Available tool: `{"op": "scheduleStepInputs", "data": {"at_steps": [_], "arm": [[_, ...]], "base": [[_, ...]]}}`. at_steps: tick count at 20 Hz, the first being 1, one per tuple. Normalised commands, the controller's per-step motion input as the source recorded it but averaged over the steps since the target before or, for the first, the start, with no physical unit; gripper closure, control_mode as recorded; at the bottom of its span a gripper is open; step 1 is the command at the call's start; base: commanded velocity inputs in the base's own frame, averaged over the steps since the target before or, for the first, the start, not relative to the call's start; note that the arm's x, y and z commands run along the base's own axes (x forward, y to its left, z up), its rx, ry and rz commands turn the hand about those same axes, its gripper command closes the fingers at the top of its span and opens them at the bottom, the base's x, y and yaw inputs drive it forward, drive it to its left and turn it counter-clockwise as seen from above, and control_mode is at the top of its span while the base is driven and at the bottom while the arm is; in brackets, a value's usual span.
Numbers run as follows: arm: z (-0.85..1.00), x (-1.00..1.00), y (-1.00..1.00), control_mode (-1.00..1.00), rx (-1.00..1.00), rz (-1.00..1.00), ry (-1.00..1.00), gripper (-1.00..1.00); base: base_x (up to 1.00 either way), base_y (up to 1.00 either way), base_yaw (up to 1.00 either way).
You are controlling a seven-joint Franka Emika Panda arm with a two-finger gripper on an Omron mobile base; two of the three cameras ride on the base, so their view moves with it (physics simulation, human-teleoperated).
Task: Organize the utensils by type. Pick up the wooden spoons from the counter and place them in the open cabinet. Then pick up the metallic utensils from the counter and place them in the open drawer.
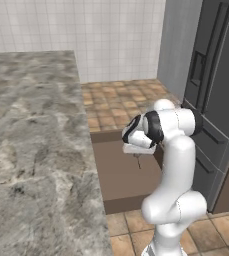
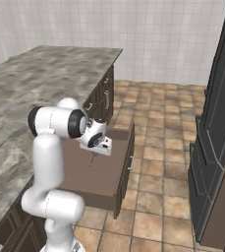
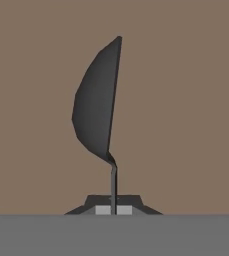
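My gripper (image 1: 139, 153) hangs over the open drawer (image 1: 117, 172), pointing down, shut on a thin dark metallic utensil (image 1: 139, 162). From the right base view the gripper (image 2: 95, 151) holds the same utensil (image 2: 91, 160) a little above the drawer's flat brown bottom (image 2: 104, 177). In the hand view the gripper (image 3: 114, 210) pinches the thin stem, and the dark utensil's spoon-shaped head (image 3: 97, 107) stands out against the drawer bottom (image 3: 186, 100). The marbled counter (image 1: 31, 150) lies to the left. The wooden spoons and the open cabinet are out of view.
A tall dark fridge (image 1: 216, 75) stands to the right of the drawer, across a strip of tiled floor (image 2: 153, 147). Lower cabinets with handles (image 2: 105, 96) run under the counter (image 2: 40, 83). A white tiled wall closes the back.
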Motion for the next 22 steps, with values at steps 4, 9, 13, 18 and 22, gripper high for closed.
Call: {"op": "scheduleStepInputs", "data": {"at_steps": [4, 9, 13, 18, 22], "arm": [[-0.51, 0.05, 0.38, -1.0, -0.16, -0.02, 0.0, 1.0], [-0.23, 0.08, 0.18, -1.0, -0.05, -0.01, 0.0, 1.0], [-0.28, 0.17, 0.02, -1.0, 0.0, -0.01, 0.0, 1.0], [-0.43, 0.24, 0.0, -1.0, 0.0, -0.01, 0.0, 1.0], [-0.39, 0.23, 0.0, -1.0, 0.0, 0.0, 0.0, 1.0]], "base": [[0.0, 0.0, 0.0], [0.0, 0.0, 0.0], [0.0, 0.0, 0.0], [0.0, 0.0, 0.0], [0.0, 0.0, 0.0]]}}
